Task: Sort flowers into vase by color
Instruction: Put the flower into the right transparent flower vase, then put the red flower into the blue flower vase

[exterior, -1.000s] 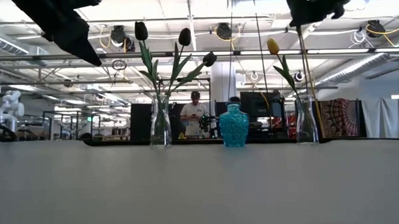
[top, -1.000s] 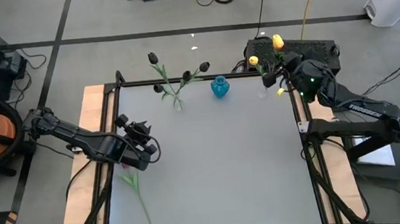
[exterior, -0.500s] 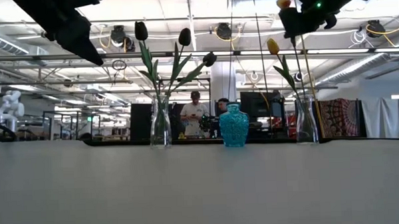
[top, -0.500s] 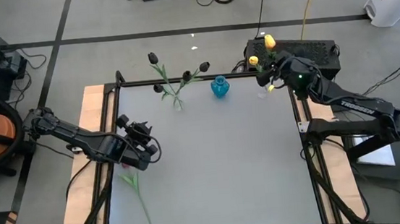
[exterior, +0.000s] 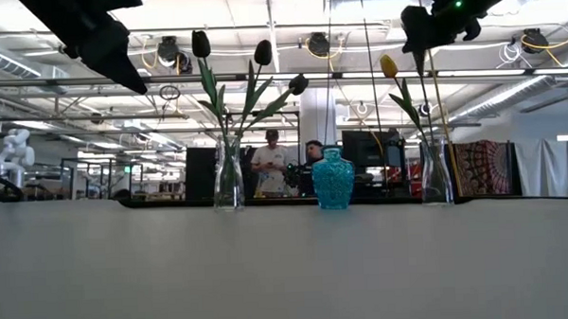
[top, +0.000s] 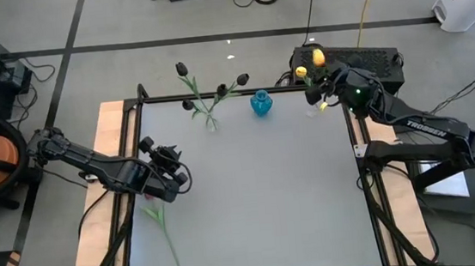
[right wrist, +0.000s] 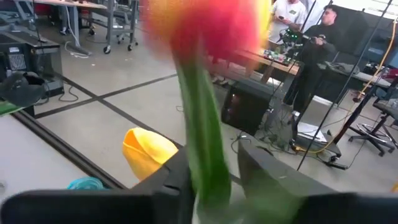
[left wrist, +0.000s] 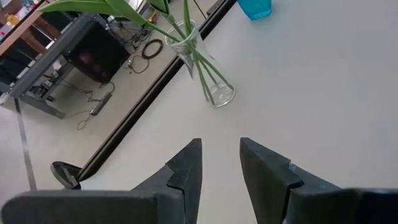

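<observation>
Left gripper (top: pixel 175 180) just hangs over the desk's (top: pixel 261 200) left side, jaws a little apart, nothing in them, with a loose flower (top: pixel 163 228) lying below it. Black tulips (top: pixel 208 91) sit in the clear vase (exterior: pixel 229 178), then a blue vase (top: pixel 261 104). Right gripper (top: pixel 326 84) is above the far-right vase (exterior: pixel 436 176) of yellow tulips (top: pixel 309 65), a stem (right wrist: pixel 205 149) between its jaws; can't tell if they're gripping it.

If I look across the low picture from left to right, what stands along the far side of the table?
Clear glass vase holding three black tulips → small turquoise patterned vase → clear glass vase holding yellow tulips.
</observation>
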You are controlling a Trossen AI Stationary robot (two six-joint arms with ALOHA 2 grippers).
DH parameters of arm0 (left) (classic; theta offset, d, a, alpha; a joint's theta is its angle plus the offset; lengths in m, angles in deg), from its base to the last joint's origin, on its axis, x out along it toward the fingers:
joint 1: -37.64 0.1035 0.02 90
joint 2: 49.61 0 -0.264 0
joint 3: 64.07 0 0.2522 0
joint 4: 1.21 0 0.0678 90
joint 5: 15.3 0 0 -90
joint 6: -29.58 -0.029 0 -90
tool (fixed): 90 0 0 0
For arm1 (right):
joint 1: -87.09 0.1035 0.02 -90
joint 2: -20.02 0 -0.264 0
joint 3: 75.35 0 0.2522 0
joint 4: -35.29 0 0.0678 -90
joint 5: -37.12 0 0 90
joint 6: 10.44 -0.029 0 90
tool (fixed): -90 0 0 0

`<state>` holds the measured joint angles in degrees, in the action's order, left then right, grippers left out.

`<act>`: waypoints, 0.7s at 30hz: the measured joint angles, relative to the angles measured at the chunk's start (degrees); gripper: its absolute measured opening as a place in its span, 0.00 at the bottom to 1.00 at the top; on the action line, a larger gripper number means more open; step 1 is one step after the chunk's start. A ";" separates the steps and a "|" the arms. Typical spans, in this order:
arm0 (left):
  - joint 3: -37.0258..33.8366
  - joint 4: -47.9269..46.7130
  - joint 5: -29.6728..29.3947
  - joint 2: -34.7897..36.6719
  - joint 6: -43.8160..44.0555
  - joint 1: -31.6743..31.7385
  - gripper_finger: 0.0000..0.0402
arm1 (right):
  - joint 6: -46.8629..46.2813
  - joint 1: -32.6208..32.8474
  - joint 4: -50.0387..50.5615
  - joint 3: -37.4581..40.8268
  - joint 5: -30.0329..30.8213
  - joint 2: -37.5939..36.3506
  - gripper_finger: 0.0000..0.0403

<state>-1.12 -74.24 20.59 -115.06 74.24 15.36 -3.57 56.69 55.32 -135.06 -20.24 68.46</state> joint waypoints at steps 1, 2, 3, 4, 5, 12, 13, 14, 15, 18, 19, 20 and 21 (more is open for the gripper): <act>0.00 0.00 0.00 0.00 0.00 0.00 0.29 | -0.03 0.00 0.49 0.00 0.01 -0.35 0.29; 0.00 0.00 0.00 0.00 0.00 0.00 0.29 | -0.18 0.00 1.18 0.00 0.01 -0.69 0.32; 0.00 0.00 0.00 0.00 0.00 0.00 0.29 | -0.24 0.00 2.07 0.00 0.01 -1.10 0.34; 0.00 0.00 0.00 0.00 0.00 0.00 0.29 | -0.25 0.00 3.04 0.00 0.04 -1.41 0.37; 0.00 0.01 0.00 0.00 -0.01 0.01 0.29 | -0.32 0.02 3.85 0.00 0.03 -1.77 0.39; 0.00 0.06 -0.02 0.00 -0.02 0.01 0.29 | -2.97 1.56 7.71 0.00 -0.01 -4.70 0.50; 0.00 0.07 -0.01 0.00 -0.02 0.02 0.29 | -2.99 1.92 7.81 0.00 0.00 -5.22 0.51; 0.00 0.07 -0.02 0.00 -0.02 0.02 0.29 | -2.99 2.26 7.85 0.00 -0.01 -5.74 0.52; 0.00 0.07 -0.02 0.00 -0.02 0.02 0.29 | -2.99 2.57 7.78 0.00 -0.01 -6.33 0.53; 0.00 0.07 -0.02 0.00 -0.02 0.02 0.29 | -2.91 3.39 7.77 0.00 -0.01 -8.12 0.55; 0.00 0.08 -0.02 0.00 -0.03 0.02 0.29 | -2.89 3.60 7.80 0.00 0.00 -8.71 0.56; 0.00 0.10 -0.02 0.00 -0.04 0.02 0.29 | -2.88 3.75 7.77 0.00 -0.01 -9.32 0.56; 0.00 0.16 -0.02 0.00 -0.04 0.02 0.29 | -2.88 3.93 7.80 0.00 -0.01 -9.98 0.56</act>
<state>-1.12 -74.08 20.57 -115.06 74.20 15.38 -6.45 60.63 63.12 -135.06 -20.26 58.48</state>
